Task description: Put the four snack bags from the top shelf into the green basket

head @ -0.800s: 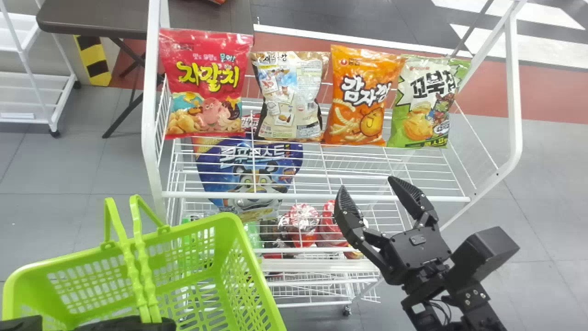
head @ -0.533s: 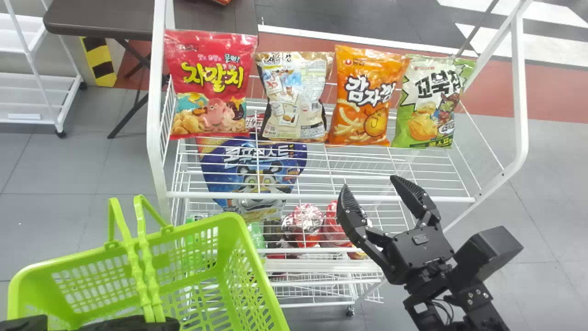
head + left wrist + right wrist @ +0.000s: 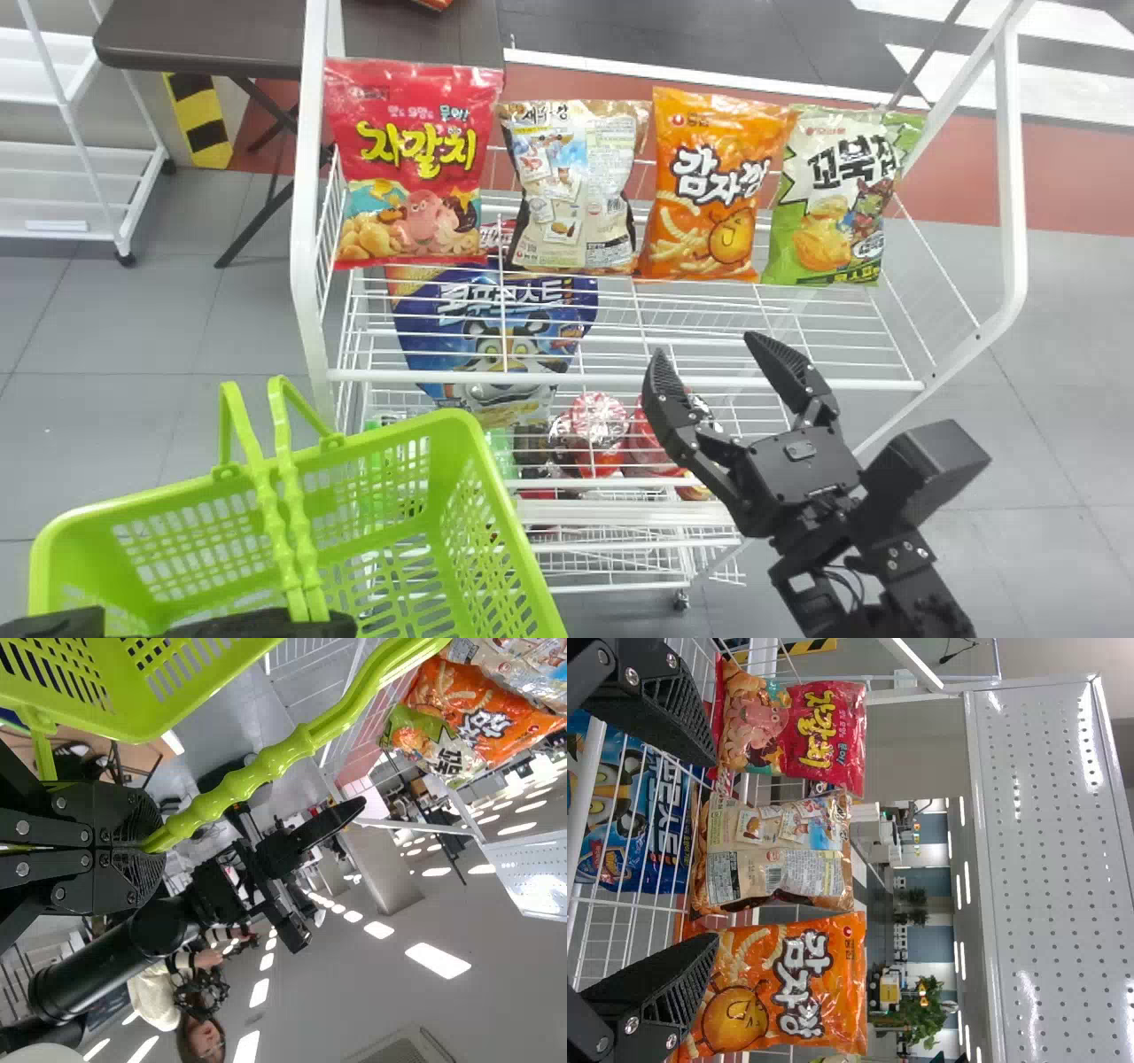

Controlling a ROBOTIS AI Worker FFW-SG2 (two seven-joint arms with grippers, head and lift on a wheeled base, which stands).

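Four snack bags stand side by side on the top shelf: a red bag (image 3: 412, 164), a beige bag (image 3: 578, 186), an orange bag (image 3: 711, 186) and a green-white bag (image 3: 837, 195). In front of the shelf's front bar my right gripper (image 3: 704, 354) is spread wide with nothing in it; in its wrist view the right gripper (image 3: 713, 850) faces the beige bag (image 3: 780, 855). The green basket (image 3: 483, 496) hangs at the lower left. Its handle (image 3: 292, 749) is clamped by my left gripper (image 3: 151, 846), whose arm (image 3: 257, 625) shows at the bottom edge.
The white wire rack (image 3: 620, 383) has lower shelves with a blue bag (image 3: 496, 328) and red packages (image 3: 598, 430). A dark table (image 3: 199, 40) stands behind at the left, beside another white rack (image 3: 66, 186).
The rack, bags and basket have shifted slightly right in the head view. My right gripper has moved a little left and up relative to the shelf, still spread.
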